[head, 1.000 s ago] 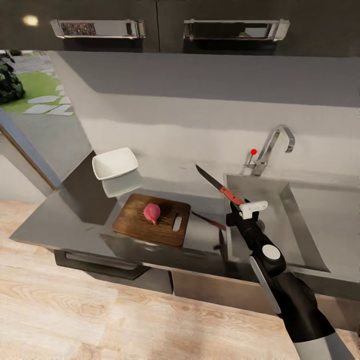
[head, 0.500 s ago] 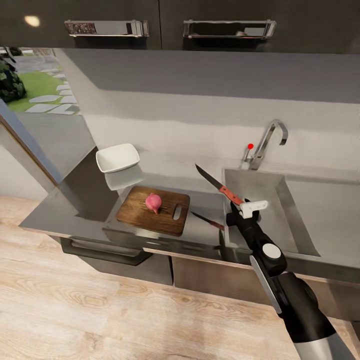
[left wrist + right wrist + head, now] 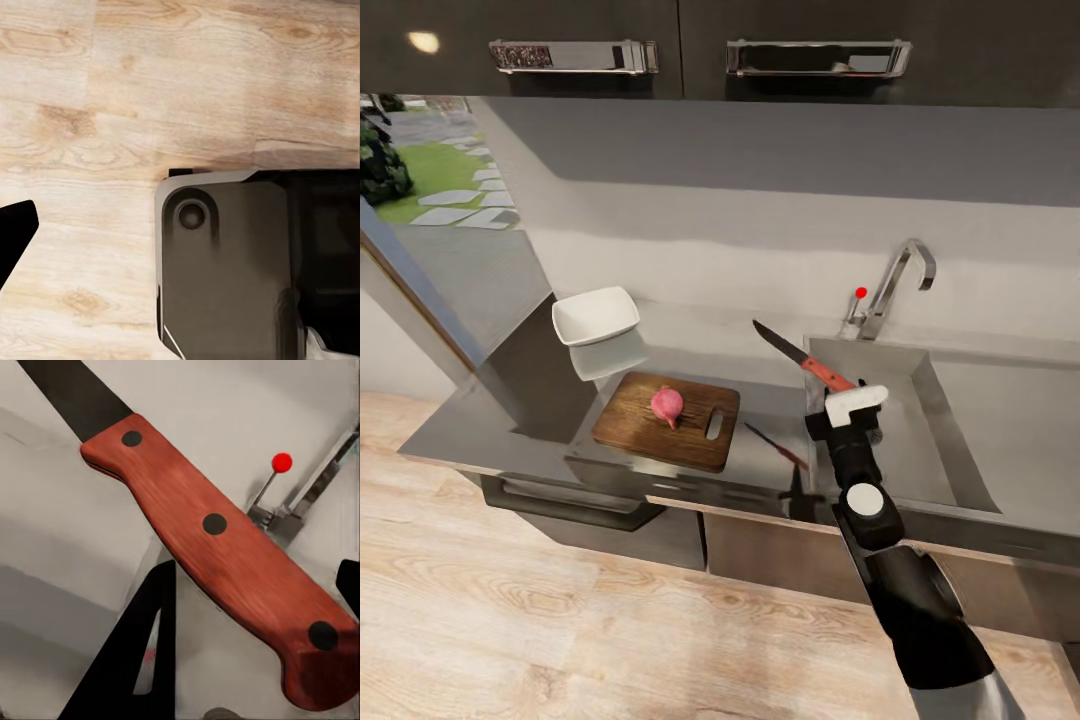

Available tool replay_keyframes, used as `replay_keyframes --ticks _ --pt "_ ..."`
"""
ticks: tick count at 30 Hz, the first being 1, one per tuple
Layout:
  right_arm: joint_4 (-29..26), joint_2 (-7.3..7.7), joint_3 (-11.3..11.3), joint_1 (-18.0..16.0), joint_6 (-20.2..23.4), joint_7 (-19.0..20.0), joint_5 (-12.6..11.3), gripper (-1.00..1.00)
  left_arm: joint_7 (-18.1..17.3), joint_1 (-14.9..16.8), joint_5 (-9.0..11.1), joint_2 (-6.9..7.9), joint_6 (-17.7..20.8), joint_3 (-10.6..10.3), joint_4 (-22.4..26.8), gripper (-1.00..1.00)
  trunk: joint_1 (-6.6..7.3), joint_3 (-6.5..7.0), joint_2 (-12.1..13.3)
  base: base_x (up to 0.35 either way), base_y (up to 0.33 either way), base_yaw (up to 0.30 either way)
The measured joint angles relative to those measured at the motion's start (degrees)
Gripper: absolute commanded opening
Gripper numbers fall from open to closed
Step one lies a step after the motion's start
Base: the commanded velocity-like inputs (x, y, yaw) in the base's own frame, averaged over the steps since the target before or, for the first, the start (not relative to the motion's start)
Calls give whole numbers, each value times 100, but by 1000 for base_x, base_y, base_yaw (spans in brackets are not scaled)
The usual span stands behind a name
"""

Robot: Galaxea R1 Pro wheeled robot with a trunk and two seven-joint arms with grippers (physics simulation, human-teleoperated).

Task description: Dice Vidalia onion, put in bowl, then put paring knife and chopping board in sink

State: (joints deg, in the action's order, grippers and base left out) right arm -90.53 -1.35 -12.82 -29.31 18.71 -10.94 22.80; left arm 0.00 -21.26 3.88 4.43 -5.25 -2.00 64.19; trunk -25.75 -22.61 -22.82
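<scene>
The pinkish Vidalia onion (image 3: 667, 404) sits whole on the brown chopping board (image 3: 690, 438), which lies on the grey countertop (image 3: 500, 425) left of the sink (image 3: 905, 450). My right gripper (image 3: 847, 392) hovers over the sink's near-left corner, shut on the paring knife (image 3: 800, 357); the dark blade points up and left toward the wall. In the right wrist view the red riveted handle of the paring knife (image 3: 217, 551) lies across my right gripper (image 3: 255, 581). The white bowl (image 3: 596, 315) stands behind the board. One dark fingertip (image 3: 13, 234) of my left gripper sits far out at the frame's edge, over the wood floor.
A bent chrome tap (image 3: 892, 285) with a red knob (image 3: 861, 293) stands behind the sink. Dark wall cabinets (image 3: 680, 50) hang overhead. The counter (image 3: 1020, 420) stretches to the right. Glass doors (image 3: 420, 290) close the counter's left end. Pale wood floor (image 3: 510, 620) lies below.
The camera shifted a second ago and has held still since. My right arm has edged left and up, the paring knife still in its grip. Onion, board and bowl stay put.
</scene>
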Motion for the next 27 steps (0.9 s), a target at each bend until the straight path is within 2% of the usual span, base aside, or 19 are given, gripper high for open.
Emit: replay_keyframes --ticks 2,3,4,6,8,12,16,17,19,20,22,27 --pt "-2 -229 0 0 1 -8 451 -100 0 0 1 0 0 1 -10 100 0 0 0 0 0 0" --pt "-4 -475 -9 0 0 -11 987 -100 0 0 1 0 0 5 -14 100 0 0 0 0 0 0" --pt "-4 -535 -12 0 1 -12 1130 -100 0 0 2 0 0 6 -14 100 0 0 0 0 6 0" --pt "0 -721 -23 0 1 -14 1629 -100 0 0 2 1 0 8 -15 100 0 0 0 0 54 0" --pt "2 -863 -39 0 2 -15 2030 -100 0 0 2 5 1 9 -18 100 0 0 0 0 116 0" --pt "3 -864 -139 0 2 -22 2434 -100 0 -1 2 7 5 10 -69 100 0 0 0 14 171 0" --pt "19 -864 -585 0 85 -84 2869 -100 0 -1 3 8 6 11 -144 100 1 0 0 112 218 0" --pt "31 -864 -787 1 273 -256 3141 -100 0 -1 3 8 6 16 -158 100 2 0 -1 164 234 0" --pt "54 -864 -924 1 394 -389 3233 -100 0 -1 5 8 4 13 -159 100 2 0 0 171 237 0" --pt "75 -864 -1068 1 537 -517 3274 -100 0 -1 6 8 3 12 -161 100 2 0 0 175 238 0" --pt "86 -864 -1172 1 727 -638 3297 -100 0 -1 4 8 2 14 -162 100 2 0 0 176 238 0" --pt "217 -864 -1281 1 1310 -932 3292 -100 0 0 4 12 3 12 -164 100 2 0 0 176 203 0"
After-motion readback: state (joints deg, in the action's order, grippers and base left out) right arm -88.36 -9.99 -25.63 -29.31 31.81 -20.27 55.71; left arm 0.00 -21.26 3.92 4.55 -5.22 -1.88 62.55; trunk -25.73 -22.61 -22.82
